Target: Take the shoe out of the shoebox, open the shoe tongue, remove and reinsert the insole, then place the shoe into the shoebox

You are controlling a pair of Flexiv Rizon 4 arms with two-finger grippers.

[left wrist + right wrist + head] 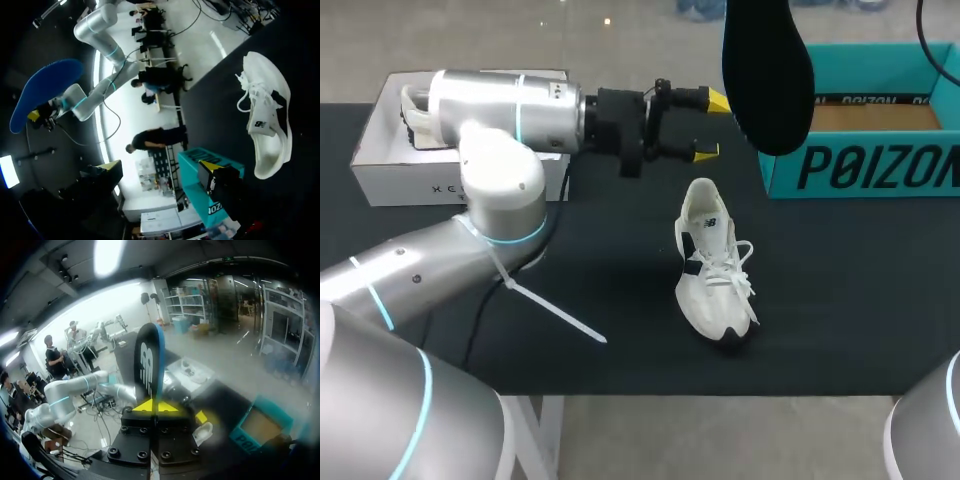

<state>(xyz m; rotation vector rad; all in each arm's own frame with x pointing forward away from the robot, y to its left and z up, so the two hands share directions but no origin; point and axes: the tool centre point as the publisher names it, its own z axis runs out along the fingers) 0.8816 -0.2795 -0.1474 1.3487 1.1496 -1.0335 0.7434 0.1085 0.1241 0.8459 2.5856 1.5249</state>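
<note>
Your left arm [490, 180], smooth silver metal, loomed closest; its left gripper [711, 127] stood spread wide and empty above the black table [840, 300]; the right gripper [156, 406] pinched the insole [149, 360], a thin, dark, blade-shaped pad, aloft; the shoe [713, 265], white with loose laces, lay on the table near the teal cardboard shoebox [860, 165]. Removal looked done; reinsertion seemed next, calling for you to steady the collar and feed the insole in toe-first.

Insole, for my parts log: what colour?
The insole is black on its logo face, best in the right wrist view; the other face is blue.
</note>
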